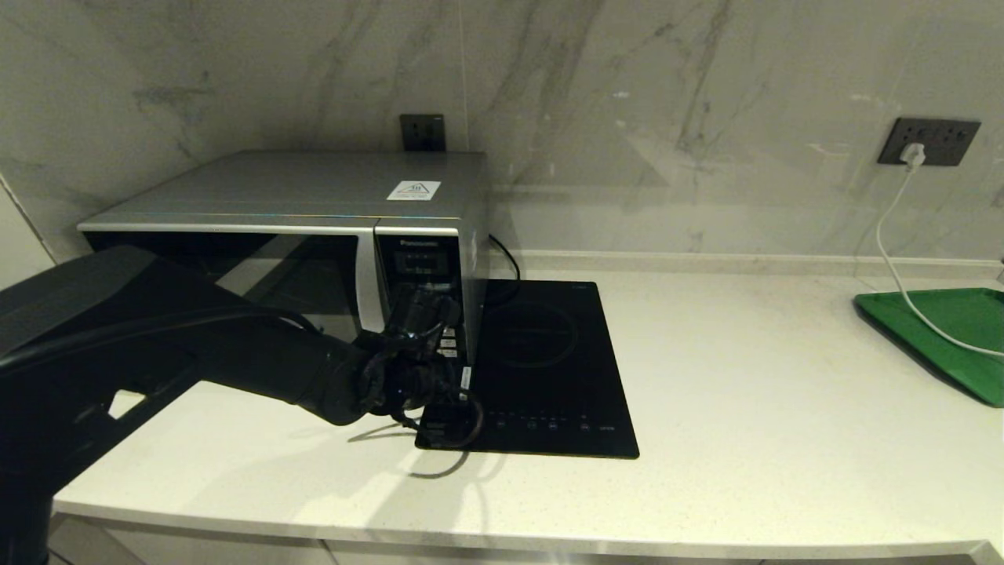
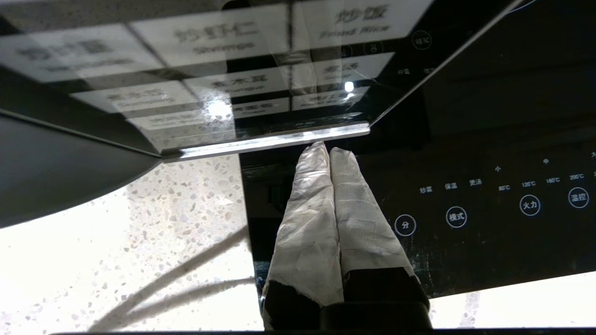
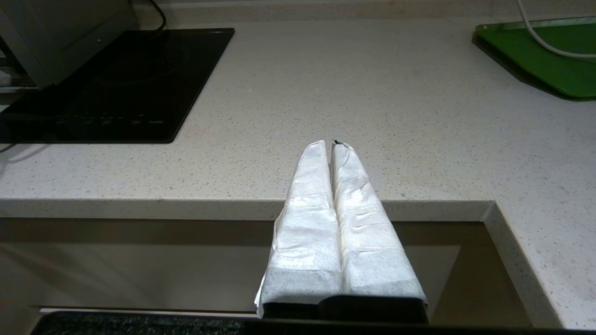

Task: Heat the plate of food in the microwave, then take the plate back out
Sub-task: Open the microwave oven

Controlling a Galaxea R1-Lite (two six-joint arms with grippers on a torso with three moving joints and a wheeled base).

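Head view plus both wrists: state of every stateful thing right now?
microwave: door closed.
left gripper: shut, empty, tips at the lower edge of the microwave's keypad panel.
right gripper: shut, empty, parked off the front edge of the counter.
induction hob: microwave's right end over its left part.
green tray: white cable lying across it.
plate of food: not visible.

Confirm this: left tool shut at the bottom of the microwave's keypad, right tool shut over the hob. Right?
One slip: the right tool is not over the hob. The right wrist view shows it at the counter's front edge, well clear. The left tool is shut at the bottom of the microwave's keypad.
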